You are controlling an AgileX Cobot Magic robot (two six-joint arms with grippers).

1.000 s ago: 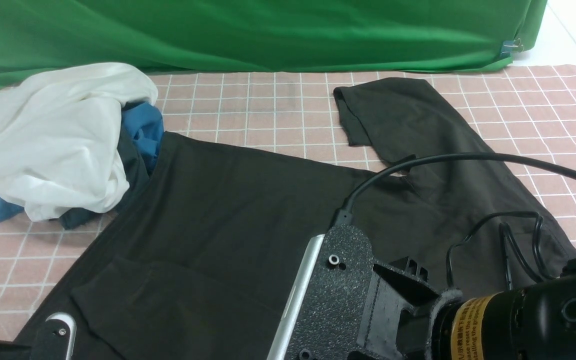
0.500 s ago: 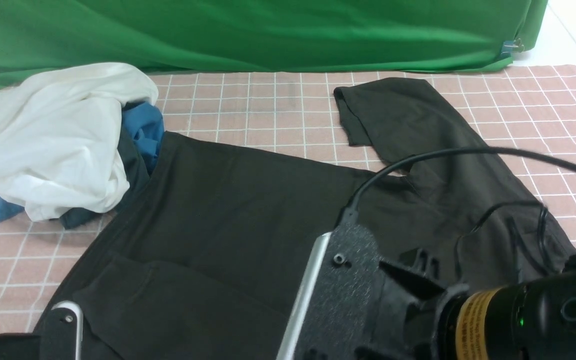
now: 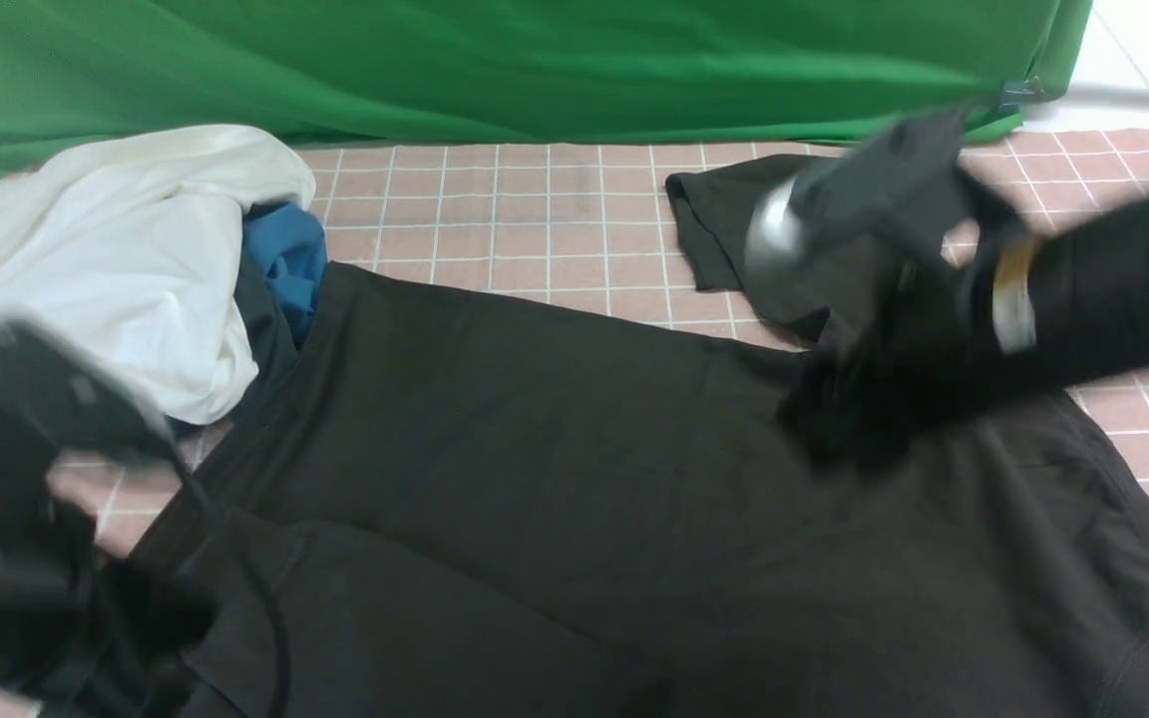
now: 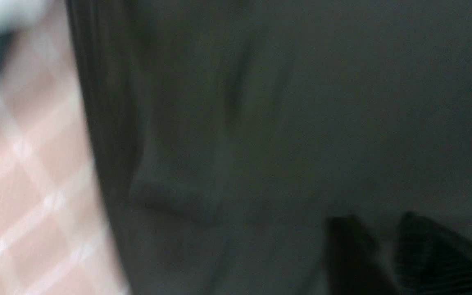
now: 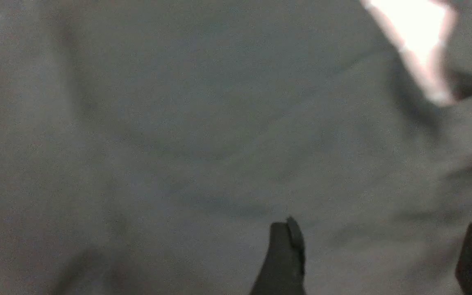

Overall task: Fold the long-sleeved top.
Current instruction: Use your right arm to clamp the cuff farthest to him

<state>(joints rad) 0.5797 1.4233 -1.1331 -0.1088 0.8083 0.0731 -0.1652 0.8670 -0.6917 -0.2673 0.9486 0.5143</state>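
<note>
The long-sleeved top [image 3: 535, 449] lies spread across the checked table, very dark, with one sleeve [image 3: 724, 219] reaching to the back right and the other folded over its body near the front left [image 3: 385, 618]. My right gripper [image 3: 844, 419] hovers blurred over the right shoulder area. In the right wrist view it [image 5: 383, 225] is open, fingers wide apart above the cloth [image 5: 178, 143] with nothing between them. My left arm [image 3: 26, 479] is a blur at the front left. The left gripper [image 4: 377, 221] shows two fingertips close together over the top's edge [image 4: 301, 123]; blur hides whether they pinch cloth.
A white garment [image 3: 106, 269] is heaped at the back left, with a blue cloth [image 3: 285, 254] and a small charcoal cloth [image 3: 260, 339] bunched beside it, touching the top's corner. A green backdrop [image 3: 535, 60] hangs behind the pink checked tablecloth [image 3: 535, 219].
Both arms have swung fast. The right arm went from the front right up over the right shoulder of the top. The left arm rose into view at the front left.
</note>
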